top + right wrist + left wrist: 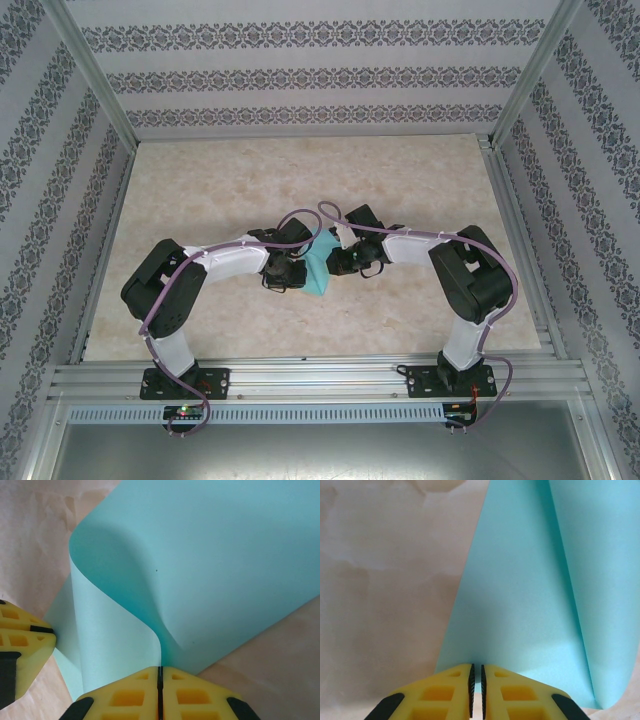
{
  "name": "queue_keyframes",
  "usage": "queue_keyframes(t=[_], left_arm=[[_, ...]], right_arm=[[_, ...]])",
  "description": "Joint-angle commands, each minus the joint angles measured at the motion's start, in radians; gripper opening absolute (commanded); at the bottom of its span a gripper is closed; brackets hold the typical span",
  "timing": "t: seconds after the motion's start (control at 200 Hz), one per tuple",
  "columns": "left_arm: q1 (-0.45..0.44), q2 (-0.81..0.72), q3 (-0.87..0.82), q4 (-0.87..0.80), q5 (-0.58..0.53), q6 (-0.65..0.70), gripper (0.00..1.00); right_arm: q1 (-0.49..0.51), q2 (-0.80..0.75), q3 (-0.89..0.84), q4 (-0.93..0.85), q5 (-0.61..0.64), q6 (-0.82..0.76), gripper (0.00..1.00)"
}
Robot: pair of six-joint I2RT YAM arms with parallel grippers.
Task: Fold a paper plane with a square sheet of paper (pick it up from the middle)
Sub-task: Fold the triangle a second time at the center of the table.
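The turquoise square sheet of paper [320,268] lies between my two grippers on the middle of the table. In the left wrist view the sheet [520,580] spreads away from the fingertips, with a straight crease down its right part. My left gripper [476,666] is shut on its near edge, pads a hair apart. In the right wrist view the sheet [200,555] bends into a soft loop, and my right gripper [160,668] is shut tight on its edge. A yellow finger of the left gripper [25,645] touches the paper at the left. A paper plane is out of view.
The beige marbled table [200,180] lies under the paper. Patterned walls [300,90] and aluminium frame posts close it in on three sides. Both arms [230,258] reach inward and meet at the centre, grippers [297,270] close together.
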Motion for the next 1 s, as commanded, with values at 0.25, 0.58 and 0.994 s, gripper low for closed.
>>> queue_keyframes(t=[0.25, 0.58, 0.994], left_arm=[[-0.005, 0.018, 0.015, -0.022, 0.000, 0.017, 0.16], [-0.005, 0.018, 0.021, -0.030, 0.000, 0.023, 0.16], [-0.005, 0.020, 0.020, -0.034, 0.000, 0.025, 0.16]], right_arm=[[0.008, -0.027, 0.005, -0.037, 0.038, -0.002, 0.10], [0.007, -0.003, 0.032, -0.044, 0.027, -0.004, 0.10], [0.008, 0.007, 0.043, -0.030, 0.000, 0.001, 0.10]])
